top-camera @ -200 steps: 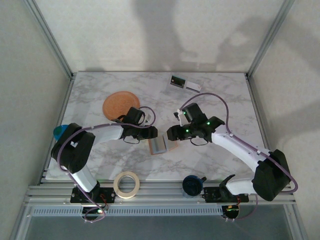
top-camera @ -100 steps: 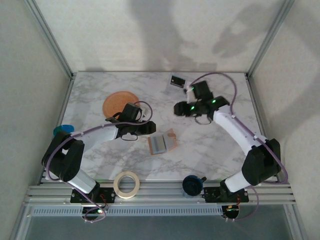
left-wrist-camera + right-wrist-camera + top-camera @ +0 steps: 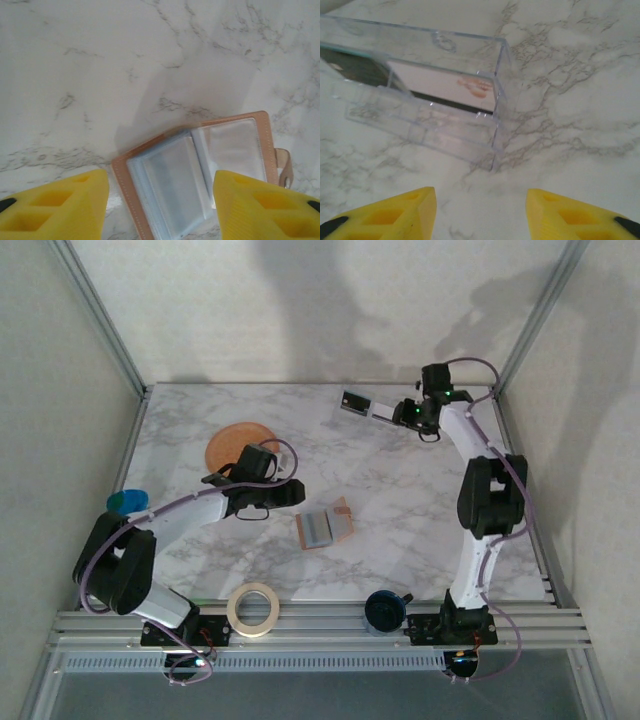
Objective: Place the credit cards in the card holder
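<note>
Top external view: white marble-patterned table under both arms; left gripper over the middle, right gripper stretched to the far side.

Left gripper: released; yellow fingers spread wide in the left wrist view, nothing clamped between them.

Card holder: small tan-pink leather folding card holder, flat and unfolded on the marble, just ahead of and below the left gripper, apart from it. Clear plastic sleeves facing up, framed between the two fingers; snap tab toward the right-hand finger.

Right gripper: released as well; yellow fingers apart in the right wrist view, bare marble between them.

Clear box: open transparent plastic box on the table, just ahead of the right gripper's fingertips, not touching them.

Credit cards: thin plastic credit cards inside the clear box, close ahead of the right gripper, well apart from the left gripper and the card holder. Whitish card with an orange print nearest the fingers; dark card further left, teal edge above it (separate card or not, hard to tell).

Other things: round orange-brown disc just beyond and slightly left of the left gripper; beige tape roll and dark blue round object well behind both grippers, at the near edge.
</note>
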